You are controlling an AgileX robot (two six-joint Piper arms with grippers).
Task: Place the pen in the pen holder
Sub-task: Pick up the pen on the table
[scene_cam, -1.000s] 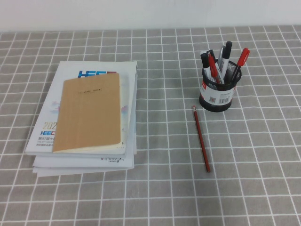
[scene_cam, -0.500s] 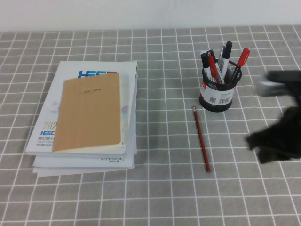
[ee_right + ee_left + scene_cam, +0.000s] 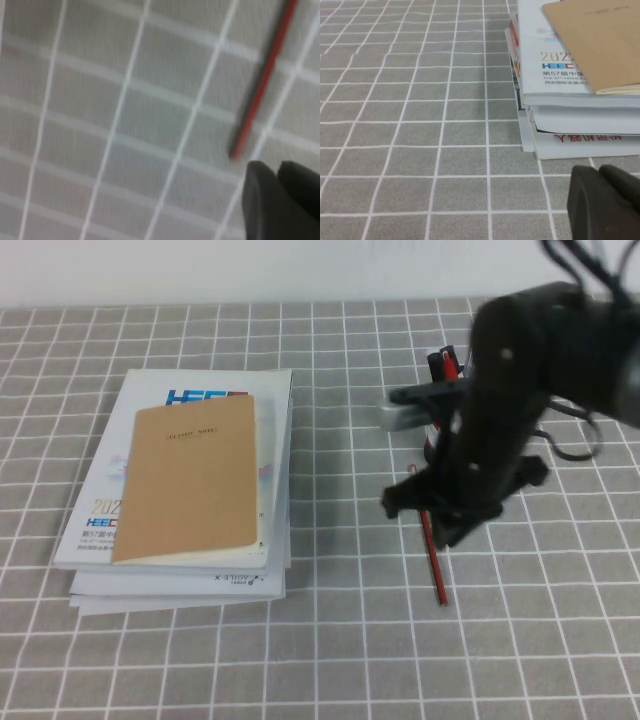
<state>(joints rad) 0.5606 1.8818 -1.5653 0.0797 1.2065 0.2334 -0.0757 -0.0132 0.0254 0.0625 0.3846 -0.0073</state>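
Your right gripper (image 3: 440,515) hangs over the pen (image 3: 432,555), which lies flat on the cloth just in front of the pen holder (image 3: 440,435). Most of the holder is hidden behind the arm; only a sliver of its black mesh and two marker caps show. The pen's near end sticks out from under the gripper, pointing away from the holder. In the right wrist view the two dark fingers (image 3: 280,200) sit pressed together with nothing between them, and the pen's tip lies just beside them, untouched.

To do this step well, you will probably need to spread the fingers before descending, line them up across the thin shaft rather than along it, and close near the middle so the pen does not swing (it is slender and may roll on the cloth).

Your left gripper (image 3: 605,200) rests far to the other side, near the front corner of the stack of books (image 3: 190,490); its fingers also appear closed and empty.

The surface is a grey tablecloth (image 3: 350,640) with a white grid, flat and unwrinkled. Beyond the holder stands a plain white wall (image 3: 200,270).
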